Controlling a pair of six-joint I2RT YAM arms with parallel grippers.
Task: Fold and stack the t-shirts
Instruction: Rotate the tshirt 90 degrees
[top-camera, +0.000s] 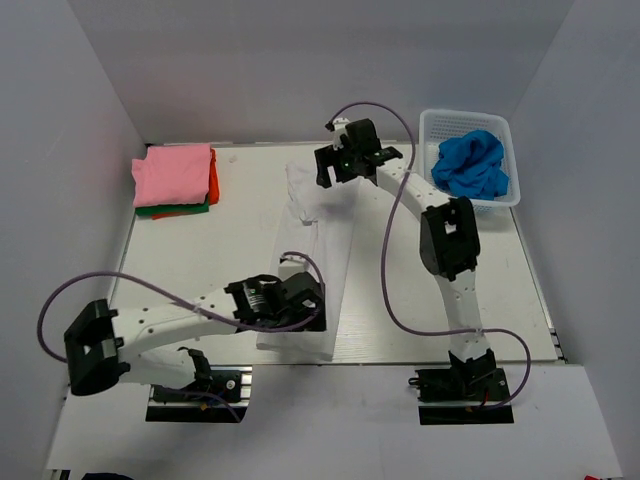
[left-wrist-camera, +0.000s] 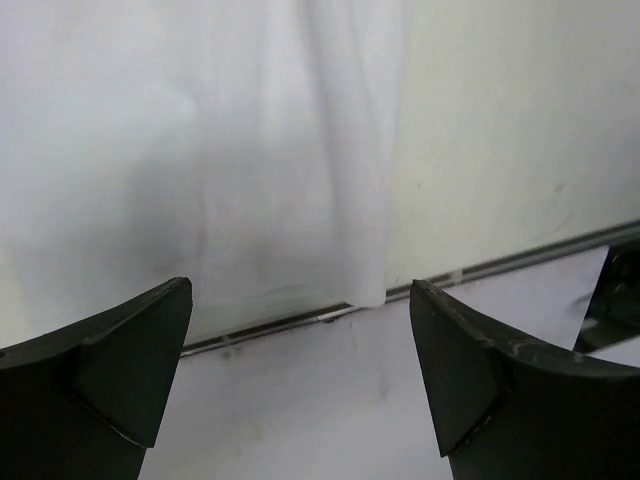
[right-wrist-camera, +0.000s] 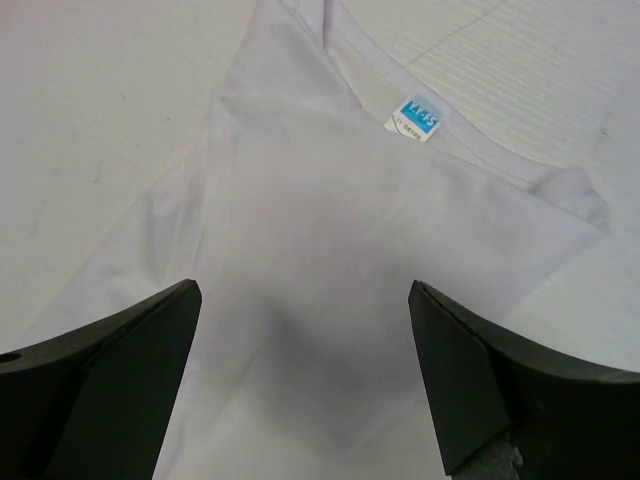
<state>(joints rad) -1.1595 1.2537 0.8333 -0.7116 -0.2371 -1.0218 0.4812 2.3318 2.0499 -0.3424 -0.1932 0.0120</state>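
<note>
The white t-shirt (top-camera: 305, 250) lies as a long narrow strip down the middle of the table, collar at the far end. My left gripper (top-camera: 305, 300) hovers open over its near end. The left wrist view shows the cloth (left-wrist-camera: 200, 150) with its hem corner at the table's front edge, and nothing between the open left gripper (left-wrist-camera: 300, 385). My right gripper (top-camera: 345, 165) is open above the collar end. The right wrist view shows the shirt (right-wrist-camera: 330, 250) and its blue neck label (right-wrist-camera: 415, 118) beyond the empty right gripper (right-wrist-camera: 305, 385). The blue t-shirt (top-camera: 470, 165) lies crumpled in the basket.
A white lattice basket (top-camera: 508, 140) stands at the back right. A stack of folded shirts sits at the back left: pink (top-camera: 172, 172) on top, orange-red (top-camera: 213, 185) and green (top-camera: 175, 211) beneath. Grey walls enclose the table on three sides.
</note>
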